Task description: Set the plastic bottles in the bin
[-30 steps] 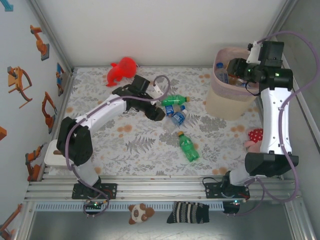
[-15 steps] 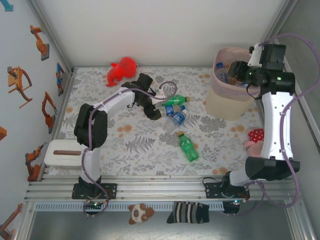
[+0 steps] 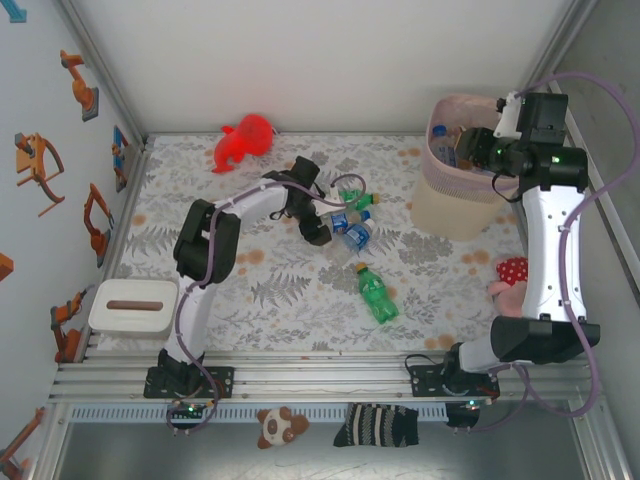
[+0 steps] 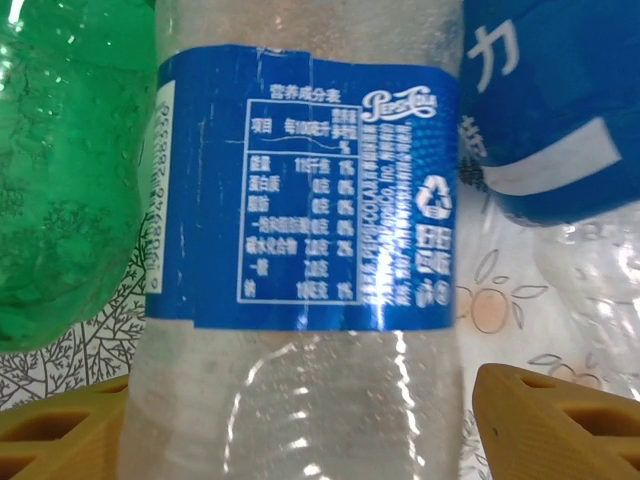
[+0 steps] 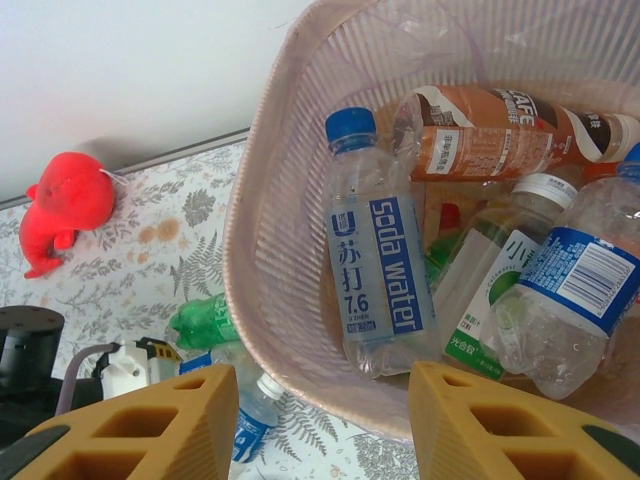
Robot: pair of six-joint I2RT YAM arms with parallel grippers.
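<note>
A clear plastic bottle with a blue label lies between the fingers of my left gripper. The gripper is open around it, and the right finger stands a little off the bottle. Beside it lie a green bottle and another blue-labelled bottle. From above, this cluster lies mid-table with my left gripper on it, and a second green bottle lies nearer. My right gripper hangs open and empty over the bin, which holds several bottles. From above, the bin stands far right.
A red plush toy sits at the back edge. A flat white box with a brown slot lies front left. A red spotted plush lies by the right arm. Walls close in left, back and right.
My left arm has swung right and its gripper has come down over the blue-labelled bottle in the cluster, uncovering the white box. The right arm has barely shifted above the bin.
</note>
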